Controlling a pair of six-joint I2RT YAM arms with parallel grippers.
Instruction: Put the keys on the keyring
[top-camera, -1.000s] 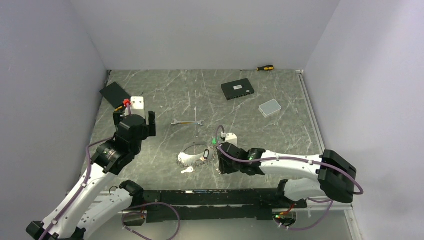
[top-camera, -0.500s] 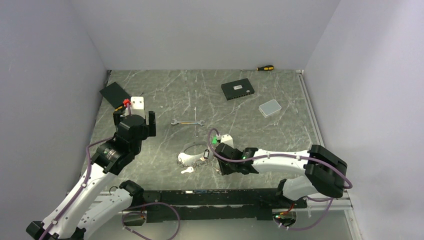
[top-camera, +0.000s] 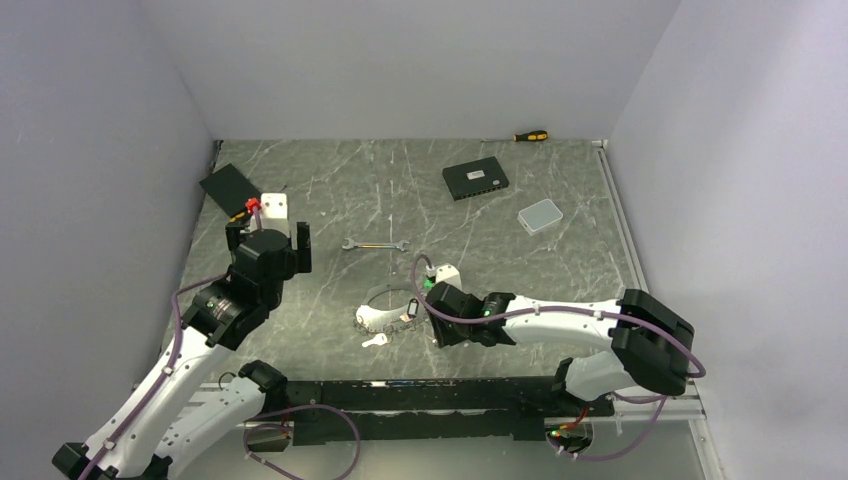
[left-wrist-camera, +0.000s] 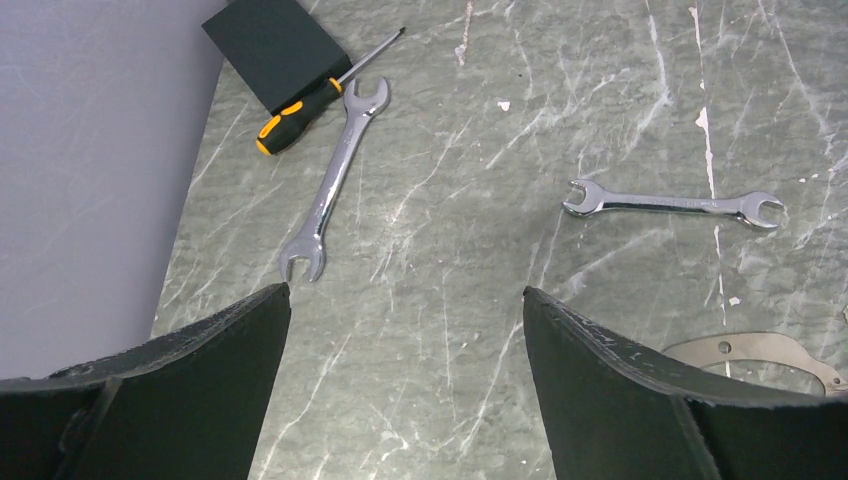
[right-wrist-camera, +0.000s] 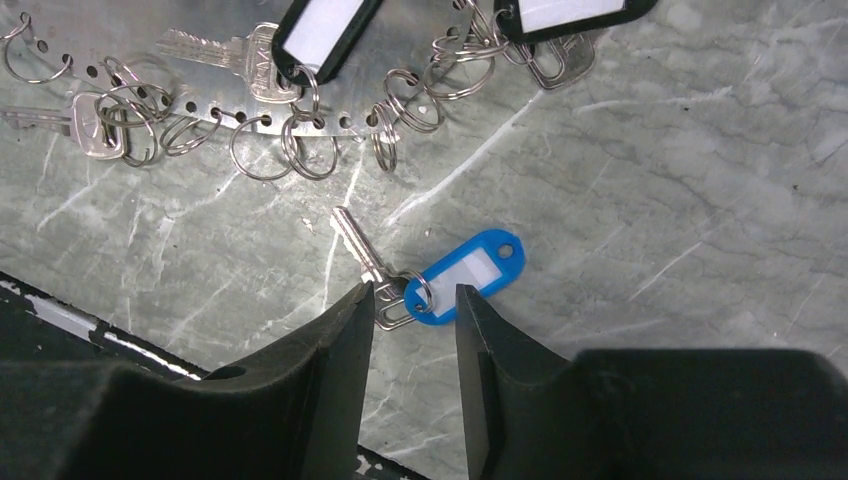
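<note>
Straddling the head of a loose key (right-wrist-camera: 358, 248) with the right pincer (right-wrist-camera: 412, 292), jaws partly spread rather than pressed together. Cannot tell whether touching the metal. Lying flat on the worktop (right-wrist-camera: 650, 200), with a blue tag (right-wrist-camera: 478, 268) ringed to the head and trailing toward 2 o'clock. Resting at 11 o'clock of that key: the keyring (right-wrist-camera: 205, 100), threaded with split rings (right-wrist-camera: 300, 150), more keys (right-wrist-camera: 215, 50) and black tags (right-wrist-camera: 320, 30). Hovering over the worktop with the left pincer (left-wrist-camera: 405, 292) spread wide, short spanner (left-wrist-camera: 672, 204) at 2 o'clock, long spanner (left-wrist-camera: 330, 180) at 11 o'clock beside a screwdriver (left-wrist-camera: 300, 105).
</note>
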